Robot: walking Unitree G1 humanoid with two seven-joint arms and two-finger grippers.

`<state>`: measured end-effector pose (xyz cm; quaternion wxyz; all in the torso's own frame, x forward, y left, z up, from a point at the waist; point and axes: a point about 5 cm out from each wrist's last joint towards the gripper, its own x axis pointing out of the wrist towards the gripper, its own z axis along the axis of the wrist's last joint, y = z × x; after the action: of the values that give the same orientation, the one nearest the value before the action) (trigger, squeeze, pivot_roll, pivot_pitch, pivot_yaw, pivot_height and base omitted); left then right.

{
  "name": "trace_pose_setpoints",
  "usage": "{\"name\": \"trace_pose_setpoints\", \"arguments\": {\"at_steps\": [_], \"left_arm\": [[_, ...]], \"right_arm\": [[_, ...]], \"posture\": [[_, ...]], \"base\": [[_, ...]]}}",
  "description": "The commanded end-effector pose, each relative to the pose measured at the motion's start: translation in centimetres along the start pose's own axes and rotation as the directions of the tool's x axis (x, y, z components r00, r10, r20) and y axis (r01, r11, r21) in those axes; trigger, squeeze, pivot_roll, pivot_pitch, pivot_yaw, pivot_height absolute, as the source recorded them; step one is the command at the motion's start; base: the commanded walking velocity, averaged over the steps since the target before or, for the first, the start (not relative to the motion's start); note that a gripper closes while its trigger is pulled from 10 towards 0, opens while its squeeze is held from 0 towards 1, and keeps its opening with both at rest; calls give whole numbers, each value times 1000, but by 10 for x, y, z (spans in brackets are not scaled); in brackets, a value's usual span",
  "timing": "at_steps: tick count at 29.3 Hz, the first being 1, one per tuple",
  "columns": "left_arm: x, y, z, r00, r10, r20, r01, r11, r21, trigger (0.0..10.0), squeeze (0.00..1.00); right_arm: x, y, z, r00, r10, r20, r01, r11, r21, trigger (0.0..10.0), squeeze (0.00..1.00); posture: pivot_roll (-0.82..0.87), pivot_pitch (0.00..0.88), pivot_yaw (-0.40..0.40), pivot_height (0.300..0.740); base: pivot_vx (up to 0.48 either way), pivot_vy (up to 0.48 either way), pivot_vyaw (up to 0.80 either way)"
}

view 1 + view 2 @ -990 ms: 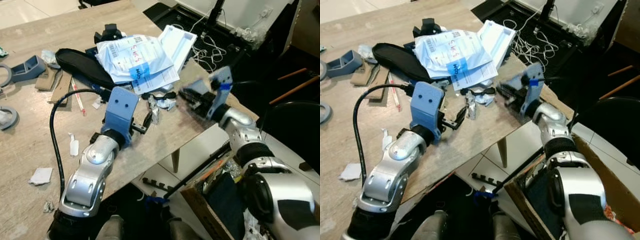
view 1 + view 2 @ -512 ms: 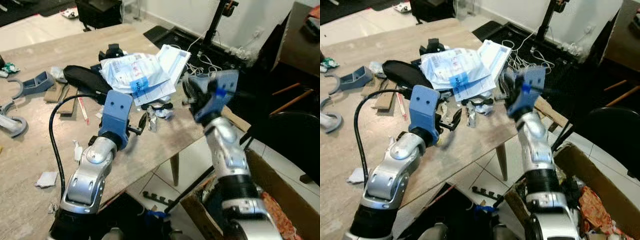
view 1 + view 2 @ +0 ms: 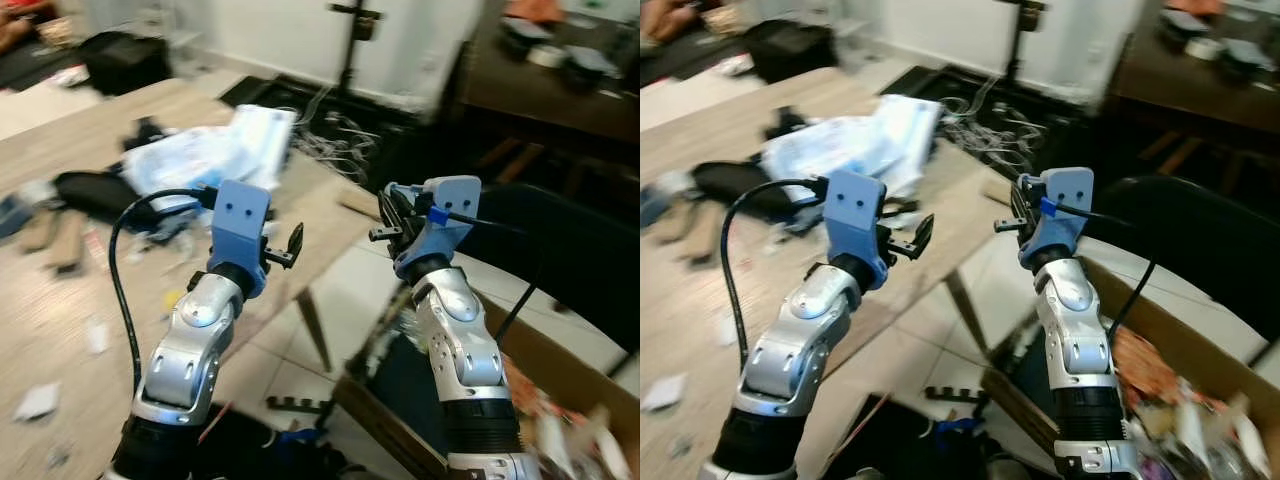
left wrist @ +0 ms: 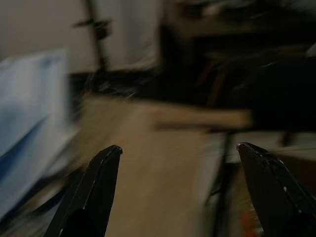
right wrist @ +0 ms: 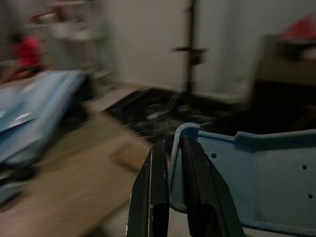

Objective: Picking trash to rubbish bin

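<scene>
Swinging away from the littered counter (image 3: 60,330), the robot appears to be in the carrying step of the job, bringing a piece of trash round toward the rubbish bin (image 3: 1200,395), an open cardboard box on the floor at its right, already holding crumpled scraps. All the views are blurred, as they would be with the camera in motion.

On the counter lies a heap of pale blue and white packaging (image 3: 215,155) beside a long black item (image 3: 85,190), with small scraps scattered near the edge.

The left tool (image 4: 177,187) hangs above the counter's edge with its fingers spread wide and nothing between them.

The right tool (image 5: 177,192) is raised in front of the chest, off the counter and between it and the box, its fingers clenched on the edge of a broad blue plastic piece with small holes. The piece's long axis runs across the fingers; it sticks out to the right. What it is exactly is too blurred to tell.

The next move, as judged here, calls for bringing the right tool over the box's open top, lowering it inside the rim and parting the fingers so the blue piece drops in rather than clinging or falling on the floor.
</scene>
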<state>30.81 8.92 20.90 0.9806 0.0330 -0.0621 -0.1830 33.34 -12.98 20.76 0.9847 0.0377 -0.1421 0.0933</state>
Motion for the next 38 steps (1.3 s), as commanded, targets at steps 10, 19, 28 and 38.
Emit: {"name": "trace_pose_setpoints", "arguments": {"at_steps": [10,19,28,38], "left_arm": [[2,-5,-1,999,-34,1,34,999,-14,10000,0],[4,-6,-4,998,-49,-36,49,999,5,10000,0],[1,-8,-11,994,-70,-84,72,997,30,10000,0],[1,-8,-16,991,-61,-120,64,998,22,10000,0]], "right_arm": [[-5,-1,3,999,-35,-21,35,999,13,10000,0],[-6,-3,-4,997,-41,-71,43,999,30,10000,0],[-11,-10,-13,991,-56,-121,66,995,73,10000,0],[-16,-7,-21,987,-43,-156,59,993,98,10000,0]], "posture": [[57,107,0,740],[59,103,0,740],[68,108,9,740],[68,116,17,740]], "base": [[0,0,-800],[0,0,-711],[0,0,0],[0,0,0]]}}
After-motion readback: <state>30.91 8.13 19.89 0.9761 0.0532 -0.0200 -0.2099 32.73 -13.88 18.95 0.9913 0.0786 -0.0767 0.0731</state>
